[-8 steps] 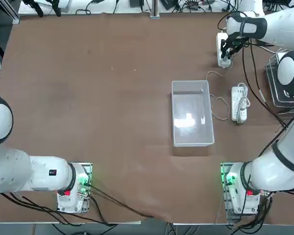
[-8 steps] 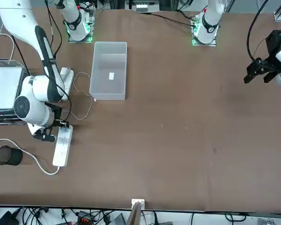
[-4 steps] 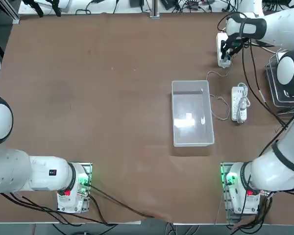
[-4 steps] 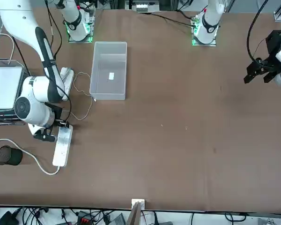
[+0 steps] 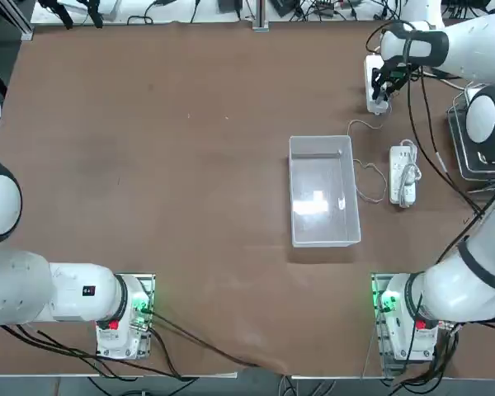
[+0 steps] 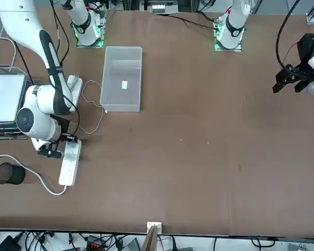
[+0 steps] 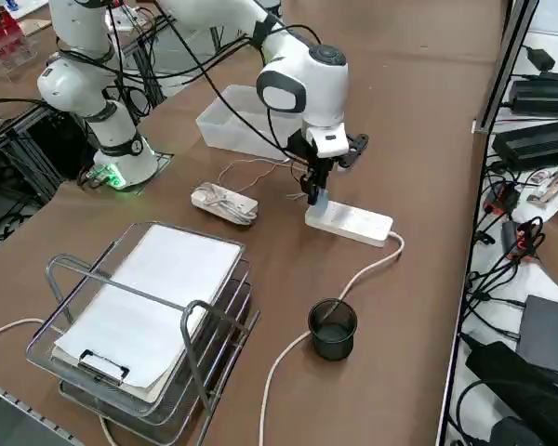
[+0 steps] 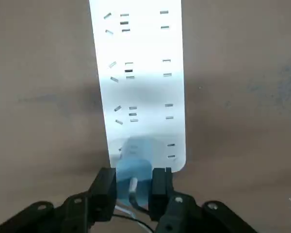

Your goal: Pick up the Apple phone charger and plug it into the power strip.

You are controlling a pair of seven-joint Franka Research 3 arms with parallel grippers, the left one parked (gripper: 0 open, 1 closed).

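The slim white power strip (image 5: 372,76) lies at the table's far right, its thick lead (image 7: 288,348) running loose off one end. My right gripper (image 5: 381,95) hangs over the strip's near end, shut on the Apple phone charger (image 8: 134,166). The small light-blue adapter stands upright between the black fingers (image 8: 105,186) and rests on the strip's (image 8: 138,73) last socket. How deep its prongs sit is hidden. The right side view shows the gripper (image 7: 316,190) pointing straight down at the strip (image 7: 351,222). The thin white cable (image 5: 361,169) trails back towards the bin.
A clear plastic bin (image 5: 322,190) sits mid-table. A shorter white strip with a bundled cord (image 5: 403,175) lies beside it. A wire tray holding paper (image 7: 149,311) stands at the right edge. A black cup (image 7: 332,327) stands near the strip's lead.
My gripper with the charger has not moved. Nothing else has moved.
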